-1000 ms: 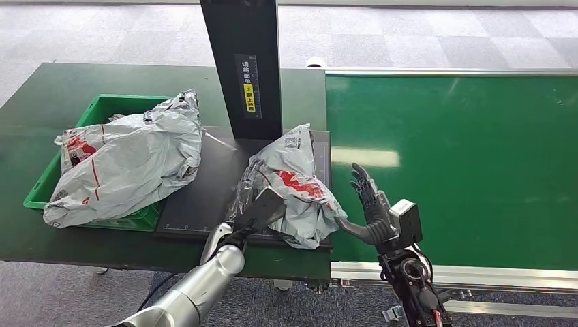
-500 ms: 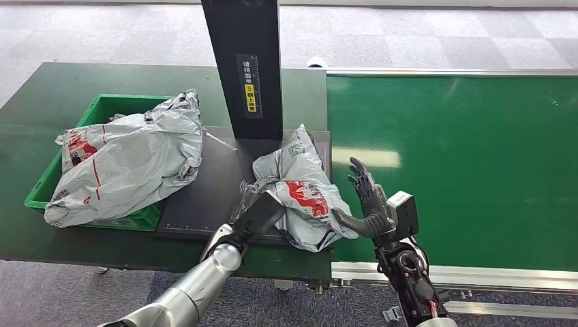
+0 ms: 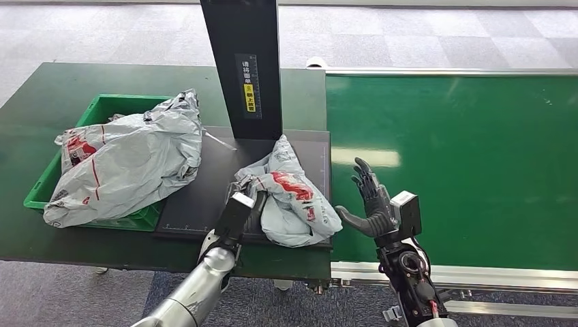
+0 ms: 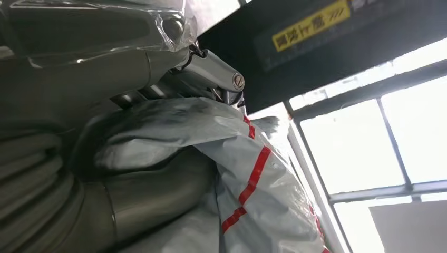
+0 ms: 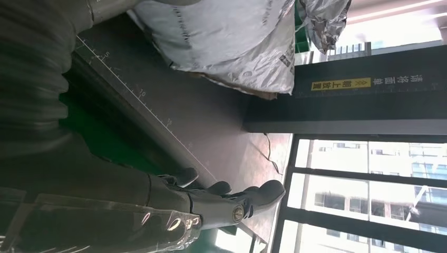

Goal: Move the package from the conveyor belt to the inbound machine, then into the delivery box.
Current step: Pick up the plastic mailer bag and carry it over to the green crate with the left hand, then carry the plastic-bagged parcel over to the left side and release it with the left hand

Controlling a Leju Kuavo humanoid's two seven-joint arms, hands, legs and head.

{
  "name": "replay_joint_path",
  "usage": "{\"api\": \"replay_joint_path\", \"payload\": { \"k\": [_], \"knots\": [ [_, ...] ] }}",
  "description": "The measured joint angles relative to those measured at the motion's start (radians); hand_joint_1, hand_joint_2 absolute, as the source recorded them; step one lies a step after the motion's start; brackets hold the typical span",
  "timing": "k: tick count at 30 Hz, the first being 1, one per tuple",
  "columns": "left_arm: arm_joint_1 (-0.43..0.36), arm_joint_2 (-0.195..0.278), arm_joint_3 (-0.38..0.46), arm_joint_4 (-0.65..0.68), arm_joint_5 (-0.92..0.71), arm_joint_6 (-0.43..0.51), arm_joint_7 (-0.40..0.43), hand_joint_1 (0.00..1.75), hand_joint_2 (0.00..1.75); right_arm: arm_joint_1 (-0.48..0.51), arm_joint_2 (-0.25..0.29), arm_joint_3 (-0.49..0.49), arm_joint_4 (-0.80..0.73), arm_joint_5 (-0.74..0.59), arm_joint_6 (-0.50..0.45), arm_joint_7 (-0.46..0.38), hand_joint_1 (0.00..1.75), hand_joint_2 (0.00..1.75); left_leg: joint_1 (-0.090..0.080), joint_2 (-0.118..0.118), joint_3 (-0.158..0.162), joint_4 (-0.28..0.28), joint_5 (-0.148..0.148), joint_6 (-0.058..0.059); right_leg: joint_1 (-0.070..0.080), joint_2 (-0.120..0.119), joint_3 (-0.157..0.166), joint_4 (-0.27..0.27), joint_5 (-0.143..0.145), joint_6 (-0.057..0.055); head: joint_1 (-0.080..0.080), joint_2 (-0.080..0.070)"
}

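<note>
The package, a crumpled grey mailer bag with red print, lies on the black plate of the inbound machine, in front of its black post. My left hand grips the bag's left side. In the left wrist view my left hand has its thumb and fingers closed around a fold of the package. My right hand stands open with fingers spread over the near edge of the green conveyor belt, just right of the bag and apart from it. The right wrist view shows my right hand empty, the package beyond it.
A green delivery box stands on the dark green table to the left, heaped with large grey bags that spill over its rim onto the plate. A metal rail edges the belt's near side.
The package has slid left across the plate, away from my right hand, drawn along by my left hand. My right hand has stayed open at the belt's edge.
</note>
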Motion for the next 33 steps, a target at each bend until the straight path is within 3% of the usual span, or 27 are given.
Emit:
{"api": "replay_joint_path", "payload": {
  "k": [10,16,21,26,33],
  "knots": [
    [0.113,0.043,-0.040,-0.348,0.101,0.206,-0.013,1.75,1.75,0.009,-0.006,-0.003,0.000,-0.016,-0.011,-0.013,0.00,1.75,0.000,0.000,-0.002,0.000,0.000,0.000,0.000,0.000,-0.002,0.000,0.000,0.000,0.000,0.000],
    [0.139,0.067,-0.073,-0.467,0.104,0.238,-0.014,1.75,1.75,0.012,-0.008,-0.007,0.000,-0.019,-0.013,-0.014,0.00,1.75,0.000,0.000,-0.002,0.000,0.000,0.000,0.000,0.000,-0.002,0.000,0.000,0.000,0.000,0.000],
    [0.204,0.075,-0.069,-0.715,-0.096,0.327,-0.015,1.75,1.75,0.017,-0.012,-0.010,0.000,-0.038,-0.019,-0.014,0.00,1.75,0.000,0.001,-0.003,0.000,0.000,0.000,0.000,0.001,-0.003,0.000,0.000,0.000,0.000,0.000],
    [0.246,0.044,0.007,-1.012,-0.355,0.334,-0.016,1.75,1.75,0.021,-0.019,-0.010,0.000,-0.056,-0.019,-0.017,0.00,1.75,0.000,0.001,-0.004,0.000,-0.001,-0.001,0.000,0.001,-0.004,0.000,0.000,0.000,0.000,0.000],
    [0.267,0.018,0.071,-1.177,-0.392,0.334,-0.015,1.75,1.75,0.024,-0.023,-0.011,0.000,-0.059,-0.019,-0.018,0.00,1.75,0.000,0.001,-0.003,0.000,-0.001,-0.001,0.000,0.001,-0.003,0.000,0.000,0.000,0.000,0.000]
  ]
}}
